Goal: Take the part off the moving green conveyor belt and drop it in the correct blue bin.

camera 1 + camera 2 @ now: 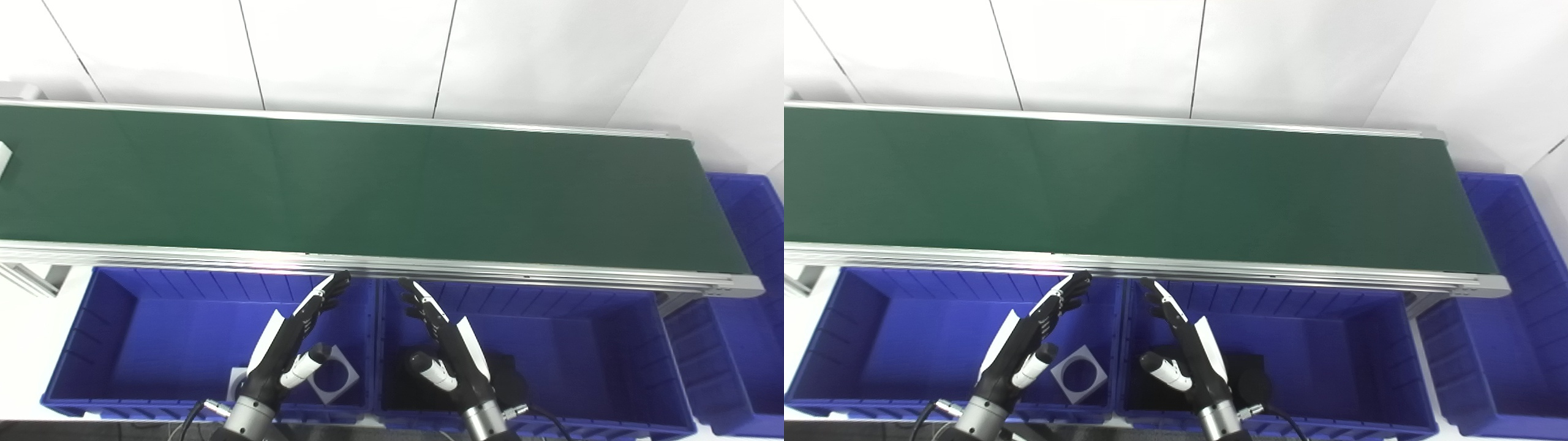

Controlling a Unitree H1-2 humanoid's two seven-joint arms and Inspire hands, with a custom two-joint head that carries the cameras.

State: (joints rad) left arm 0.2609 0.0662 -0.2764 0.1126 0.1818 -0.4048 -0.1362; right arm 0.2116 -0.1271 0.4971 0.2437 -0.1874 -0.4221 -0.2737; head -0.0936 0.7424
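Observation:
A white part (3,160) shows at the far left edge of the green conveyor belt (367,184), cut off by the frame; it is out of the right eye view. My left hand (294,343) is open and empty, held over the left blue bin (79,343). My right hand (444,340) is open and empty over the middle blue bin (612,355). Both hands are below the belt's near rail, fingers pointing toward it.
A grey square plate with a round hole (1079,373) lies in the left bin. Black parts (1246,376) lie in the middle bin. A third blue bin (753,294) stands at the belt's right end. White wall panels are behind the belt.

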